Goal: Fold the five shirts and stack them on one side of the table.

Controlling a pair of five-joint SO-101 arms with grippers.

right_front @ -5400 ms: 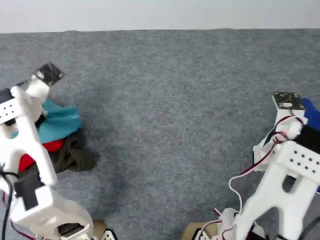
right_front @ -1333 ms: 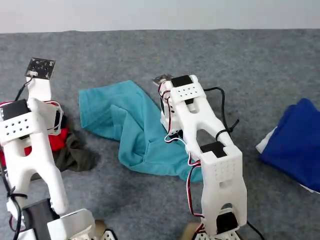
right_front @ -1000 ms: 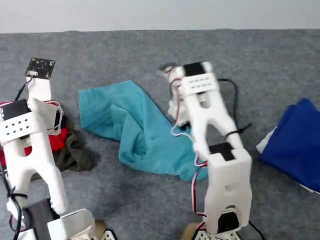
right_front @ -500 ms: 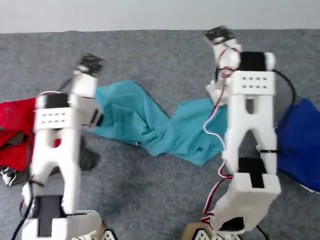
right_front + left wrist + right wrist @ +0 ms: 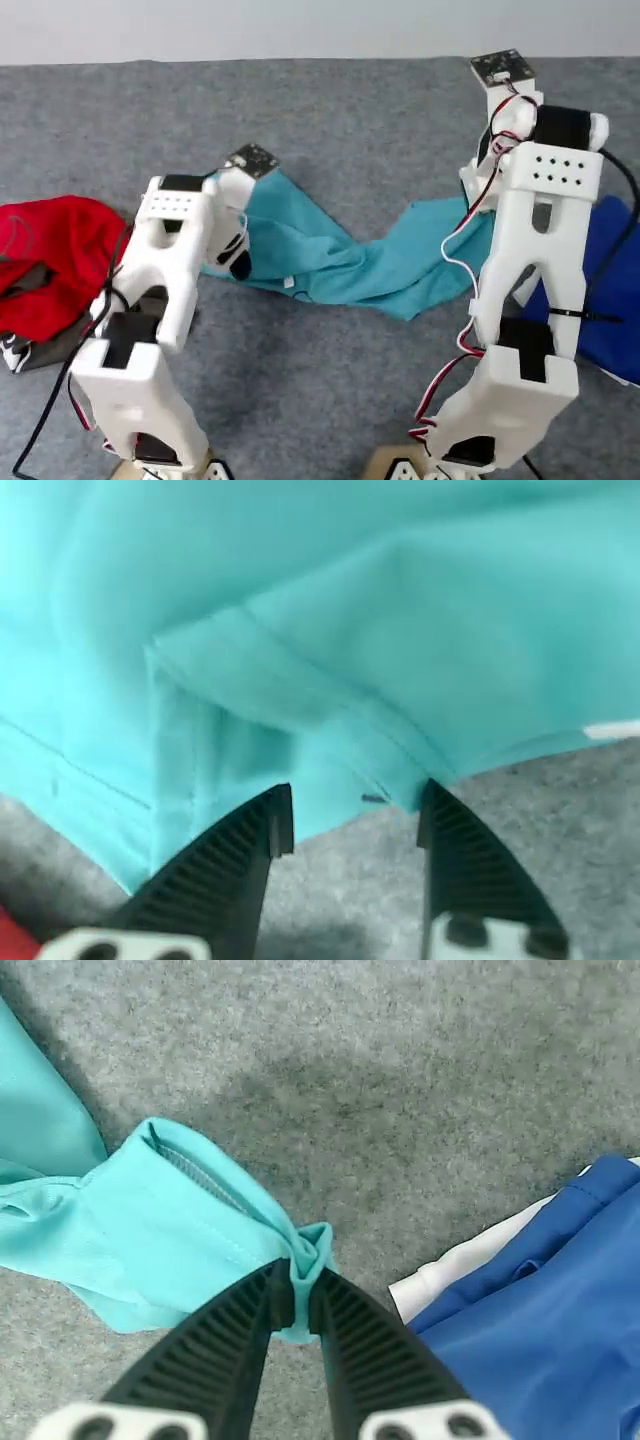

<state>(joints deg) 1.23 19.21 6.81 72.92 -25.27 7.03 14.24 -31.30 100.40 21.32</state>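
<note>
I see the teal shirt (image 5: pixel 340 265) pulled long across the middle of the bench (image 5: pixel 330 130), wrinkled and twisted. One corner is pinched in my right pincer (image 5: pixel 295 1295). The red shirt (image 5: pixel 50 255) sits in a crumpled heap at one side, with dark cloth (image 5: pixel 45 350) peeking out beneath it. The blue shirt (image 5: pixel 615 310) lies bunched at the other side, white at its edge.

The teal shirt (image 5: pixel 340 265) is plain, with stitching in the same colour. To its left, a plain red shirt (image 5: pixel 55 250) is seen over a dark grey-brown garment (image 5: pixel 40 348). To its right, a deep blue shirt (image 5: pixel 620 300) is edged in white. The table (image 5: pixel 330 130) is covered in mottled grey. The left arm (image 5: pixel 165 270) and right arm (image 5: pixel 545 230) are white. The left gripper (image 5: pixel 355 798) and right gripper (image 5: pixel 298 1278) are black and ribbed.
</note>
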